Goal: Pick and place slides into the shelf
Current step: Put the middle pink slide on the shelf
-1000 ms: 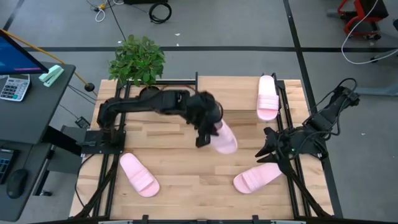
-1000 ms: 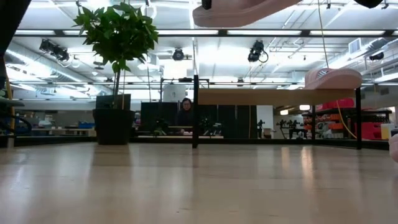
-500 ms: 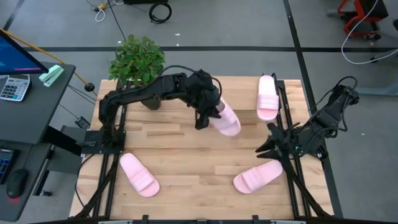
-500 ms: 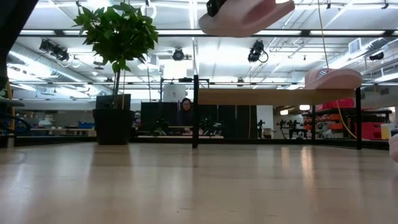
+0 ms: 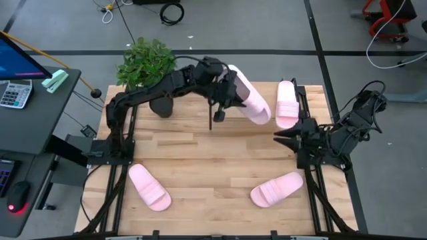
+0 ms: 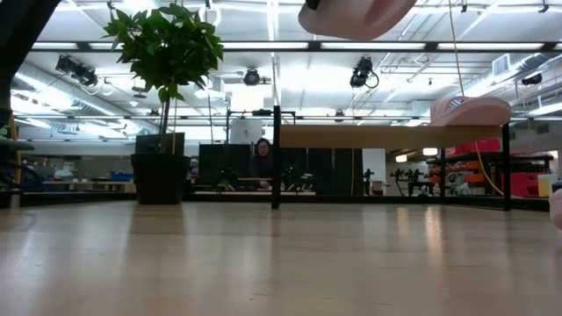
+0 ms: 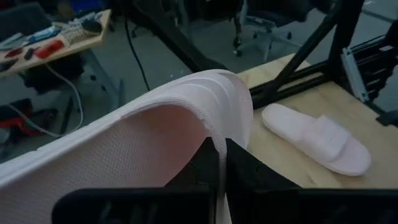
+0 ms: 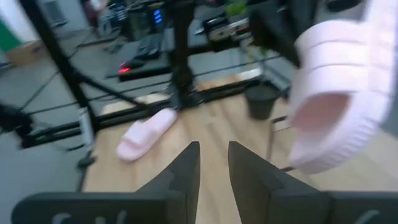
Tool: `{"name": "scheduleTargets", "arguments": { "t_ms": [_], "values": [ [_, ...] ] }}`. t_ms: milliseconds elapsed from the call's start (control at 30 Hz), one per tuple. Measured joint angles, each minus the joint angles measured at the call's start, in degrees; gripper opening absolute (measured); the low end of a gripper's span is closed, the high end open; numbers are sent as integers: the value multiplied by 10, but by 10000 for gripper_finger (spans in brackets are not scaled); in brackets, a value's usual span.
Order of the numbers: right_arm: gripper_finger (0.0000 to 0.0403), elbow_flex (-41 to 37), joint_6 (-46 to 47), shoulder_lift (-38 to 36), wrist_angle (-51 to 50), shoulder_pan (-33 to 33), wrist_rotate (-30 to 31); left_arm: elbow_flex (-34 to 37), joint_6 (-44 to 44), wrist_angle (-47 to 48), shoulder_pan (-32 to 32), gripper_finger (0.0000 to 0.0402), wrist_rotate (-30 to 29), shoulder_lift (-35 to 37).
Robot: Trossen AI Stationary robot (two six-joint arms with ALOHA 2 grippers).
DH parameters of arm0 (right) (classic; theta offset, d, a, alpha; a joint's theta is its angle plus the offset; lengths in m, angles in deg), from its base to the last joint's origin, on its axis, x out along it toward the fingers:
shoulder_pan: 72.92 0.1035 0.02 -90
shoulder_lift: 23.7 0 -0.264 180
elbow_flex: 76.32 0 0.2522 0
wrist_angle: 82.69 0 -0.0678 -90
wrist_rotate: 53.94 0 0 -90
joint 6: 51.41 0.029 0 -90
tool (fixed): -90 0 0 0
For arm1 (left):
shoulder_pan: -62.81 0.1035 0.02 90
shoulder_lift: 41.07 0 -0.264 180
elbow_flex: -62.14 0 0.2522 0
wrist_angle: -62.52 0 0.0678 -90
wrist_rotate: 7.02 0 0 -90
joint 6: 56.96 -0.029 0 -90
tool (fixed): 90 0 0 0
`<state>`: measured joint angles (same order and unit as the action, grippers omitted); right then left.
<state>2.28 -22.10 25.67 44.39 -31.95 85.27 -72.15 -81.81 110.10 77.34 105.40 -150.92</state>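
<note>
My left gripper (image 5: 225,101) is shut on a pale pink slide (image 5: 250,100) and holds it high over the shelf (image 5: 268,89) at the table's far edge. In the low view that slide (image 6: 356,13) shows at the top, above the shelf's wood panel (image 6: 386,137). A second slide (image 5: 287,103) lies flat on the shelf top. Two more slides rest sole-down on the table, near left (image 5: 149,187) and near right (image 5: 277,189). My right gripper (image 5: 277,137) is nearly shut and moving at the table's right, touching nothing. My left gripper pinches the lifted slide's wide strap band at its edge (image 7: 231,121) between its two fingers (image 7: 208,163). The slide is clear of table and shelf, tilted, with its long side running away from the fingers toward the table's right.
A potted plant (image 5: 147,63) stands at the table's far left corner, beside the left arm. The shelf's black posts (image 6: 276,158) rise at its ends. Bare tabletop (image 5: 213,167) lies between the two lower slides. A person sits far behind the table (image 6: 262,158).
My left gripper has carried the slide from over the table's middle toward the far edge and up, ending over the shelf; the slide has turned and tipped along the way. My right gripper has moved a little toward the far edge.
</note>
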Motion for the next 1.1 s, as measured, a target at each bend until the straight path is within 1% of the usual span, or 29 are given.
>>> {"name": "scheduleTargets", "arguments": {
  "t_ms": [200, 300, 433, 567, 733, 867, 1033, 1100],
  "values": [
    [90, 0, -6, 0, 0, -27, 53, 0, -15, 48, 24, 12, 68, 0],
    [90, 0, -7, 5, 0, -56, 64, 0, -26, 64, 27, 12, 78, 0],
    [90, 0, -10, 16, 0, -100, 60, 0, -38, 78, 27, 12, 122, 0],
    [92, 0, -34, 25, 6, -131, 35, -1, -70, 105, 22, 12, 125, -16],
    [94, 0, -83, 38, 43, -154, -3, 0, -110, 138, 24, 12, 122, -47],
    [94, 0, -73, 43, 51, -163, -13, -4, -130, 139, 27, 12, 121, -58],
    [94, 0, -56, 47, 50, -162, -13, -30, -153, 91, 26, 12, 121, -57],
    [94, 0, -50, 49, 51, -162, -13, -34, -155, 52, 26, 12, 103, -57]
  ]
}}
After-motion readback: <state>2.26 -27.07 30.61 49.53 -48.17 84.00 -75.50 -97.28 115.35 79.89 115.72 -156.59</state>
